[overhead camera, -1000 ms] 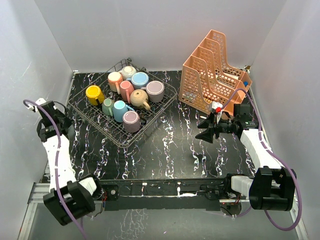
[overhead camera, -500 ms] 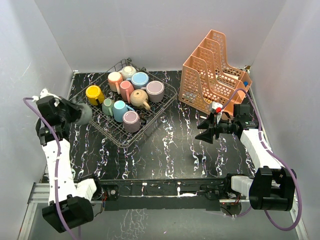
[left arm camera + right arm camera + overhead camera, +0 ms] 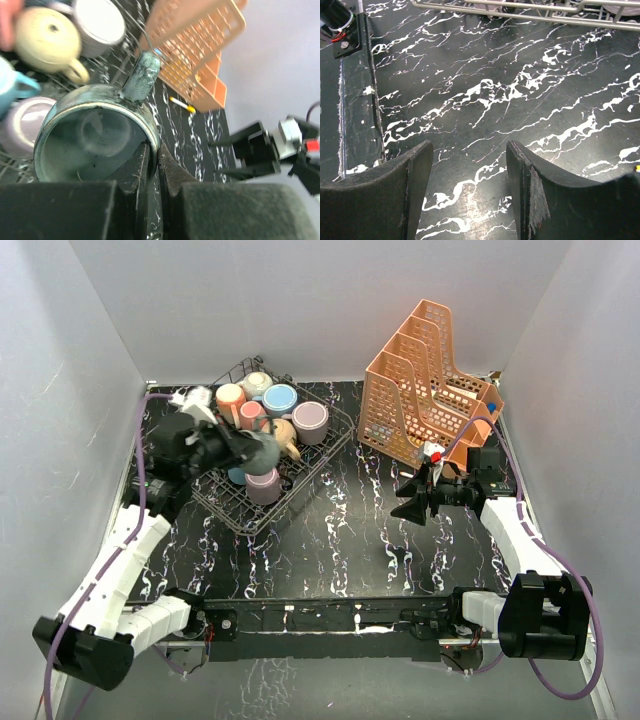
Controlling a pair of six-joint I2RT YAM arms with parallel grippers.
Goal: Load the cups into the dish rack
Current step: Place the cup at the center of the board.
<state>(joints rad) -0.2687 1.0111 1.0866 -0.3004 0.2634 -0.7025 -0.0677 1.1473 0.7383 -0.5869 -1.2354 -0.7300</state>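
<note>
Grey-green cup (image 3: 95, 135) is clamped at the rim by L gripper (image 3: 154, 152), held over dish rack (image 3: 300, 480) w/ other cups (image 3: 310, 418) inside. R gripper (image 3: 470, 190) is seen spread apart, low over table (image 3: 495, 100).

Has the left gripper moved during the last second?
Yes. The left gripper, shut on the grey-green cup, swung rightward from the left edge of the table to above the dish rack.

- Left arm (image 3: 115, 570) reaches forward; left end effector (image 3: 154, 152) pinches a cup (image 3: 95, 132) by its rim, fingers nearly together.
- Right arm (image 3: 515, 530) bent; right end effector (image 3: 469, 150) points left, fingers spread wide.
</note>
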